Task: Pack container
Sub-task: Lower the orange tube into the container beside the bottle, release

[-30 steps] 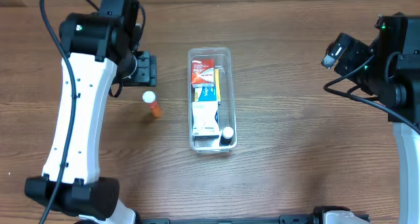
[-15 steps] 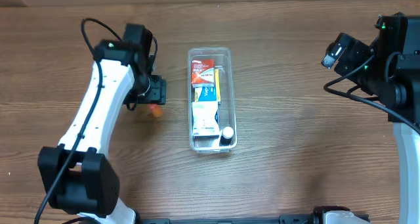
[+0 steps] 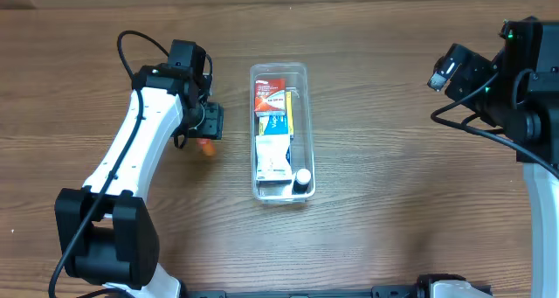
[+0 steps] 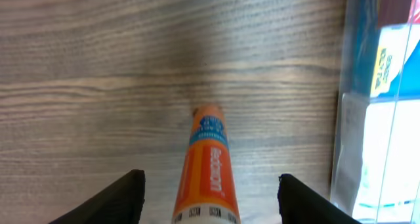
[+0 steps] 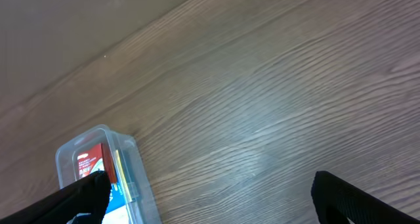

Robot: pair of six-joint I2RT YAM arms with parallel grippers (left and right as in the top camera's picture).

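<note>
The clear plastic container (image 3: 301,71) lies lengthwise mid-table, holding a red box, a blue-and-yellow box, a white box and a small white-capped bottle. An orange tube (image 3: 207,146) stands on the table left of it. My left gripper (image 3: 203,130) is open and sits over the tube. In the left wrist view the tube (image 4: 209,165) stands between the two spread fingers (image 4: 209,198), untouched by either. The container's edge (image 4: 348,119) shows at the right there. My right gripper (image 5: 210,198) is open and empty, high at the far right; the container (image 5: 98,135) lies well to its left.
The wooden table (image 3: 410,193) runs in all directions. The left arm (image 3: 131,176) stretches from the front left edge toward the tube. The right arm (image 3: 515,79) stays at the right edge.
My left gripper has swung right and down from behind the tube to sit over it, covering the white cap. The right arm has not moved.
</note>
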